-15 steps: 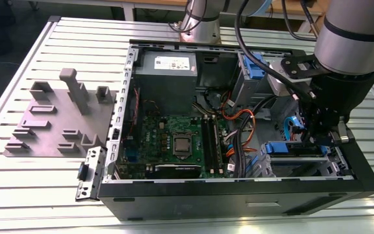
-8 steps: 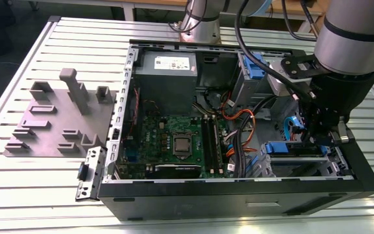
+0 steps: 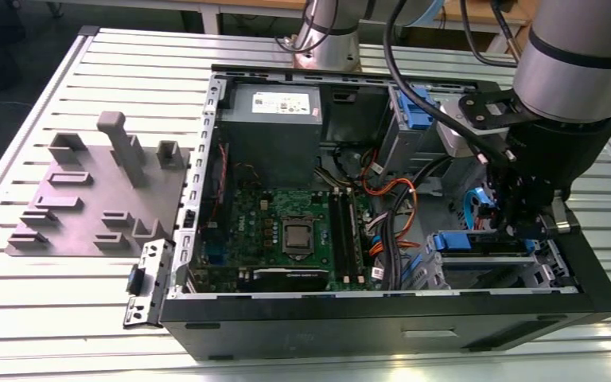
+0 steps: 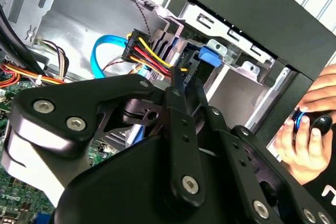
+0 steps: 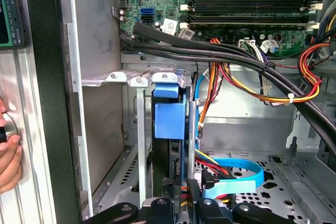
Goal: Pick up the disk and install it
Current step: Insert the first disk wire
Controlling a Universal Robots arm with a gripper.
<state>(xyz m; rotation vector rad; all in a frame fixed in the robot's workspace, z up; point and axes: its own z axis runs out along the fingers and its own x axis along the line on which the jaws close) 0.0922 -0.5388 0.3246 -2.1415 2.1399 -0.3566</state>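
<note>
Seating item: the disk (image 5: pixel 169 120), edge-on in the drive bay (image 5: pixel 137 129) at the case's (image 3: pixel 391 326) right near corner, needs straight, even pressure from the gripper (image 5: pixel 181 203); claw is part open.

Black computer case (image 3: pixel 391 326), green motherboard (image 3: pixel 284 227), blue drive rails (image 5: pixel 169 119), light-blue flat cable (image 5: pixel 236 179), red-yellow-orange wire bundle (image 5: pixel 310 74), grey fixture plate (image 3: pixel 93 199), black gripper (image 4: pixel 178 103).
</note>
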